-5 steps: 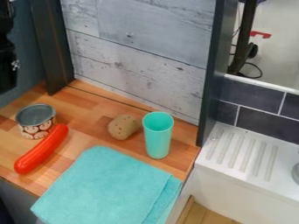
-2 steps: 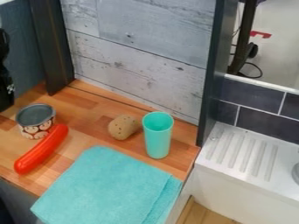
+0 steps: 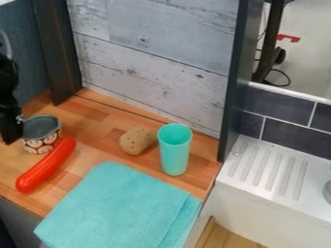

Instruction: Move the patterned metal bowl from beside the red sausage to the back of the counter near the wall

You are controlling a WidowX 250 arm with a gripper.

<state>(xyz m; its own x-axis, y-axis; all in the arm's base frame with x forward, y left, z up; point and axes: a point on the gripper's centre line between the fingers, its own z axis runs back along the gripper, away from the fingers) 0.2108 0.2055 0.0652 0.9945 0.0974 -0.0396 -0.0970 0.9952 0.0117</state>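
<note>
Lowered since the earlier frames: the black gripper, which is coming down along the left edge of the camera view and is now sitting slightly farther right, its lower end overlapping the left side of the can; the objects on the counter are keeping their positions. Camera view, current: the gripper is hanging nearly upright at the far left, its lower end pointing down toward the wooden counter. Opening: cannot tell. Contact with the can: cannot tell, as the gripper is partly covering it from this angle. The arm is running down the left edge, partly cut off by it. Labels: the can is bearing a printed band of round, face-like figures below a grey top; no writing is being made out. Positions: the can is standing upright on the left part of the counter; a red-orange toy sausage is lying diagonally just beside it, toward the front. A brown, speckled, potato-like item is resting farther right, near an upright turquoise cup. A folded turquoise cloth is lying flat at the front, overhanging the counter edge.
</note>
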